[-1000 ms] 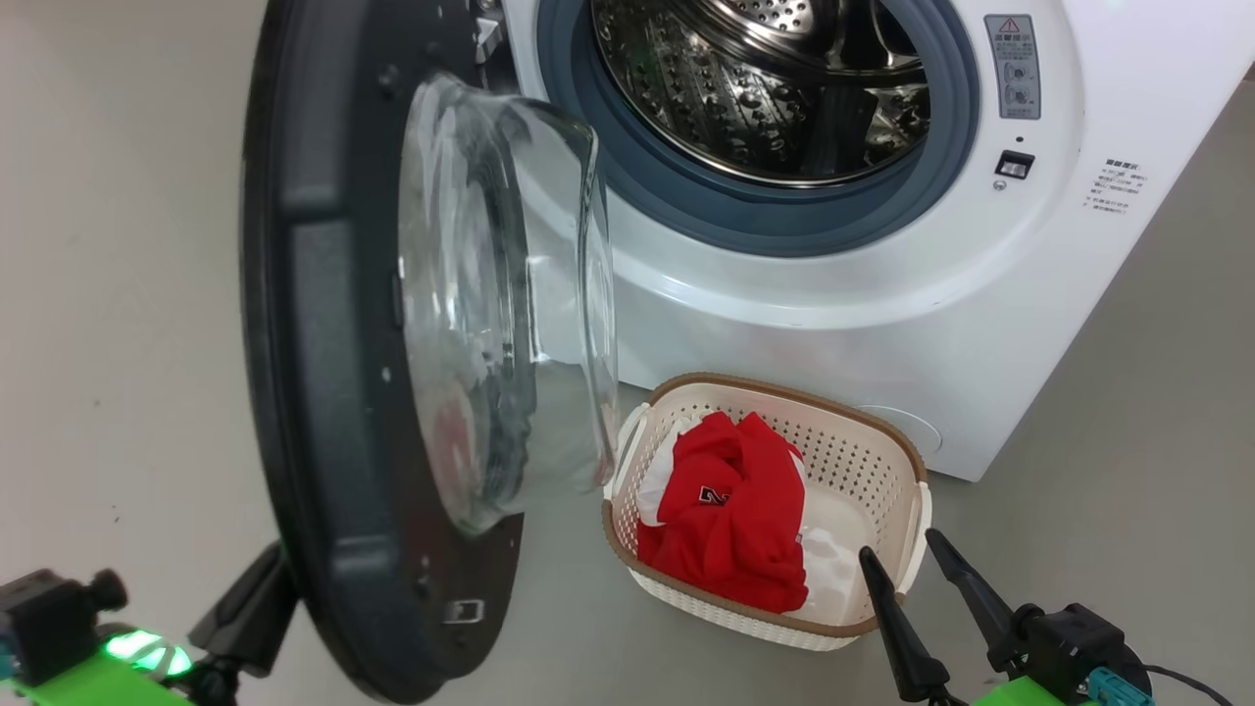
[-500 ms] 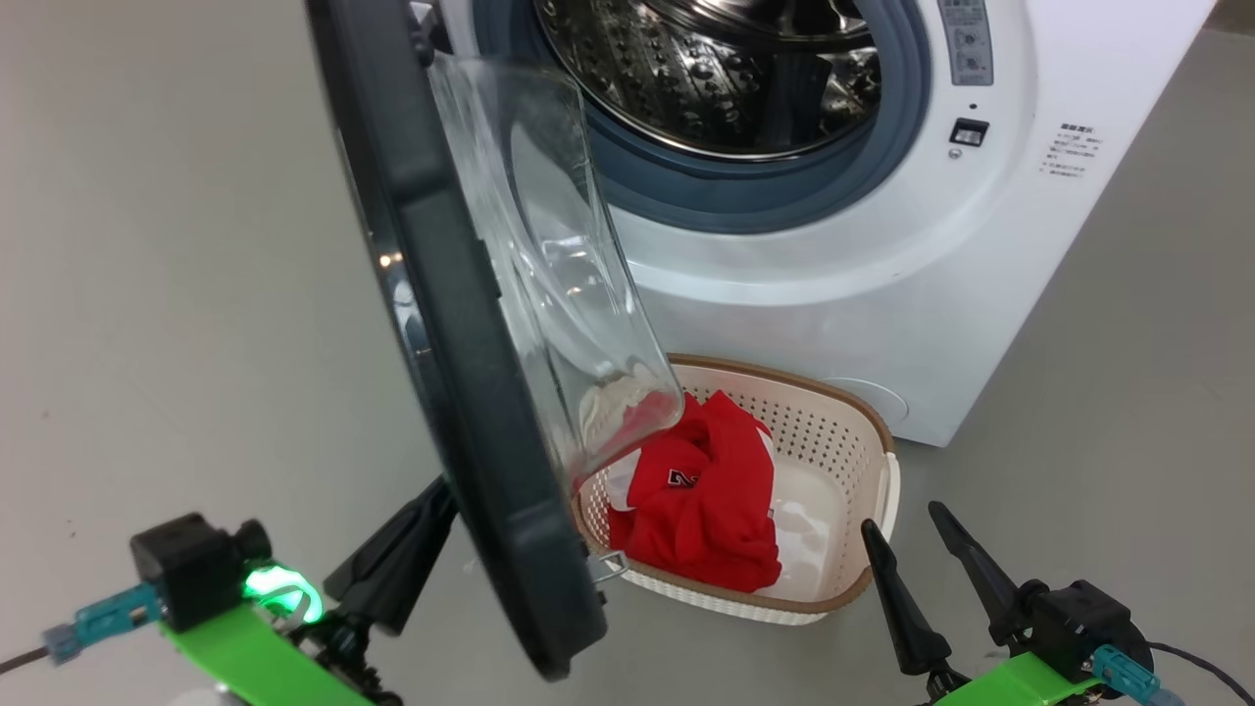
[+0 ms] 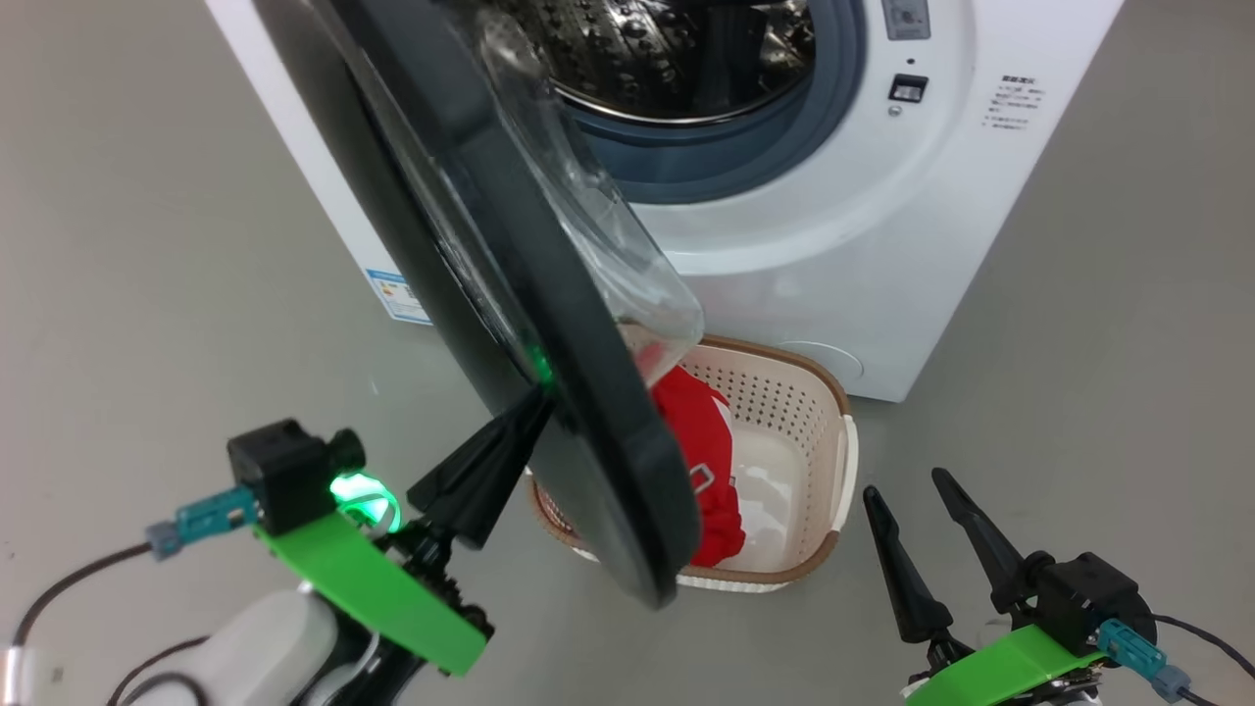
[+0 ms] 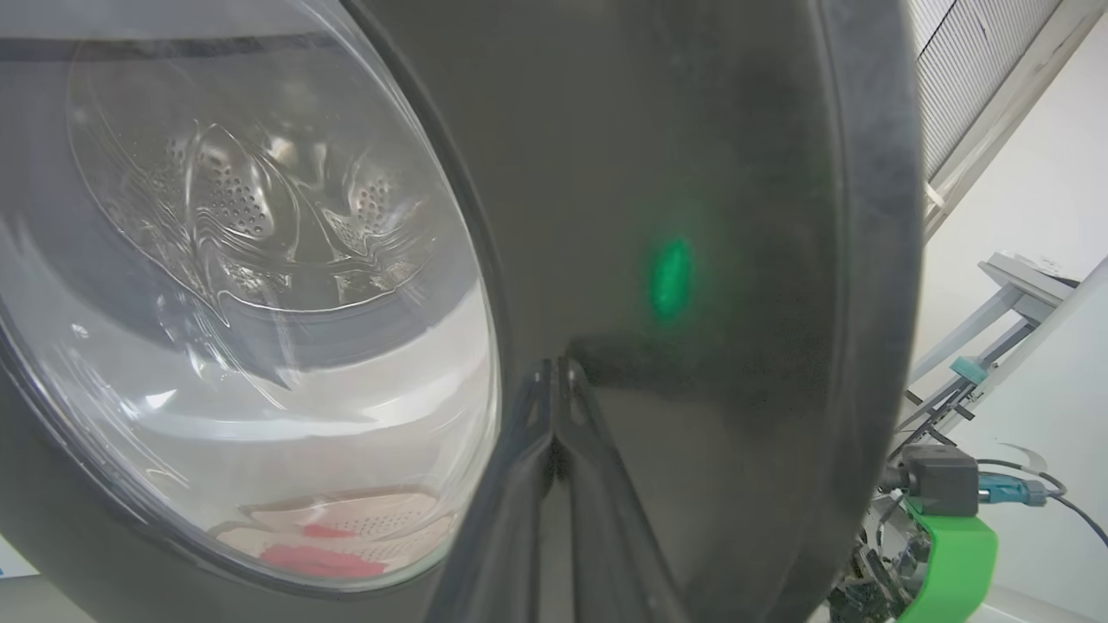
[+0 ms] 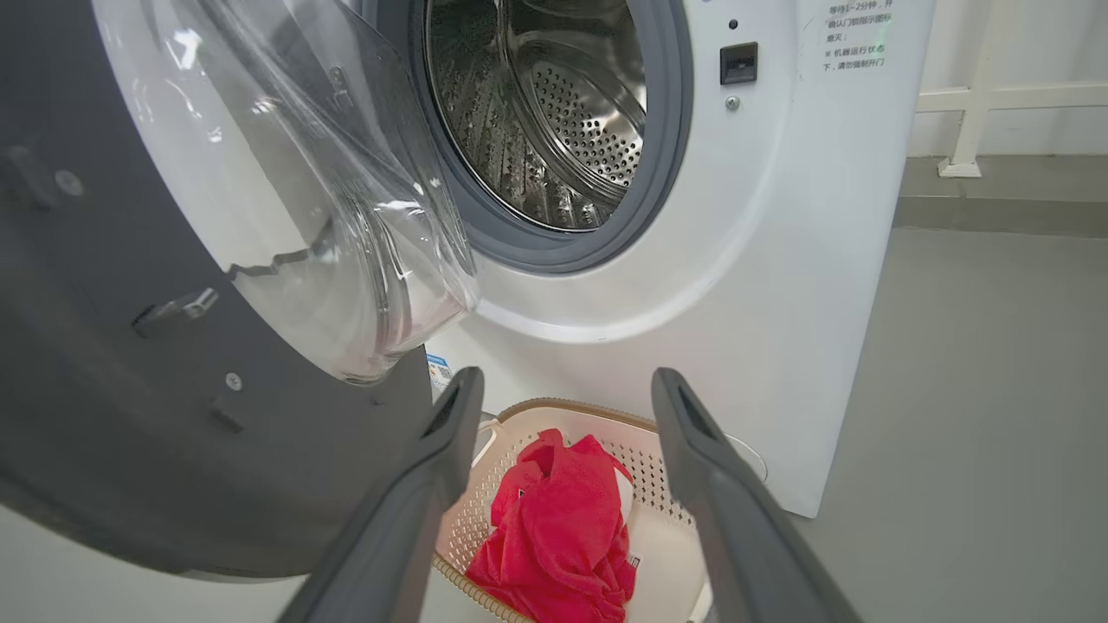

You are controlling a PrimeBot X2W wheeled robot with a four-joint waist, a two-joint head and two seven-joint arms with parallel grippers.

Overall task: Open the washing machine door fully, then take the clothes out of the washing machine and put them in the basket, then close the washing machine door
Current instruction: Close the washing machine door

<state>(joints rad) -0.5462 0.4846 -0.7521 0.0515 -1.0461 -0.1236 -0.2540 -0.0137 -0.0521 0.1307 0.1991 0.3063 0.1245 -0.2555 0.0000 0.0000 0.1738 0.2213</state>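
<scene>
My left fingers [image 3: 527, 412] are pressed together into 1 wedge, empty, with their tips against the glossy outer face of the washing machine door [image 3: 598, 422]. The left wrist view puts that contact on the black ring [image 4: 736, 260], between the glass window [image 4: 242, 303] and the outer rim. My right fingers [image 3: 900, 574] are spread wide and hold nothing, hanging low over the floor [image 3: 1098, 343] just beside the basket [image 3: 784, 402].

The door stands partly swung, tilted across the front of the washing machine [image 3: 833, 245], its clear bowl [image 5: 329, 216] bulging toward the drum [image 5: 554, 112]. What I can see of the drum is bare steel. The clothes [image 5: 563, 528] lie heaped in the basket on the floor at the foot of the machine, so I judge only the closing is left.

This door will handle as a heavy, rigid slab on a hinge, so it should swing as 1 piece under a steady push, with no need to pinch it. The black face looks slick, and closed tips could skid, so I would press square to the surface, well out toward the free edge. I would stay off the glass, which I take as the fragile part. From the head view the bowl overlaps the basket; I cannot tell how much room lies between them. The latch hook [image 5: 173, 307] probably wants a firm last press.
</scene>
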